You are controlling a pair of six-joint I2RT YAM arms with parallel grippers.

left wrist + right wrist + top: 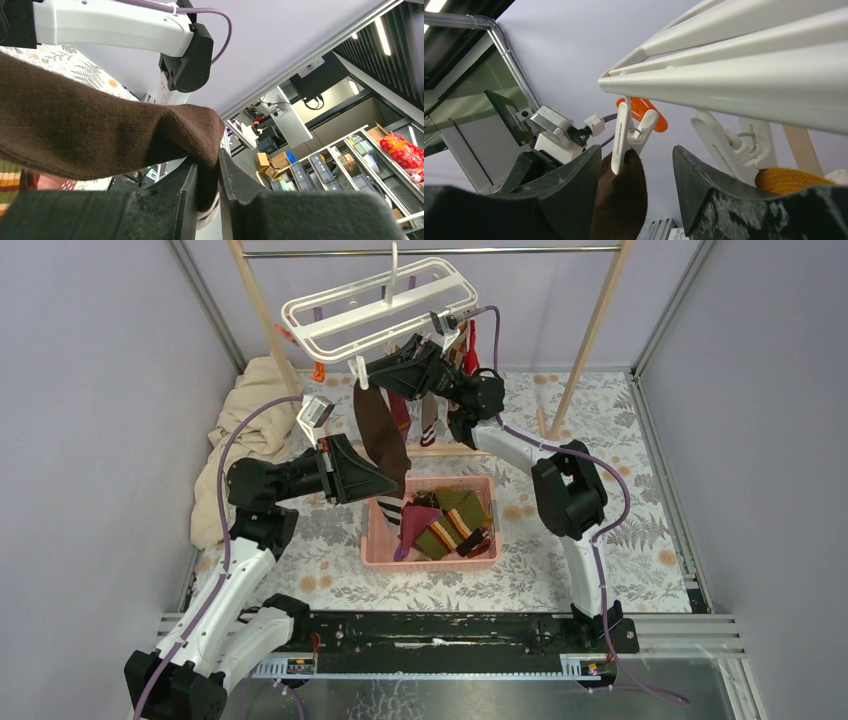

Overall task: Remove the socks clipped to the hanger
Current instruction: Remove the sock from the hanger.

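Brown sock [380, 435] hangs lengthwise straight down from a white clip [626, 135] on the hanger [749, 85]. The clip sits between the parted jaws of the right pincer [636, 150], while the left pincer [207, 167] below is clamped on the sock's lower end.

The table [640, 500] is covered with a pale cloth printed with grey fern leaves and small orange blossoms, and is closed in by lilac walls on three sides. A pink rectangular plastic basket [430, 564] sits on it near the middle, a little towards the near edge. A crumpled beige fabric heap [245, 415] lies along the left edge, reaching into the far left corner. The light wooden-post rack [590, 335] stands on the far part of the table, its legs splayed outward.
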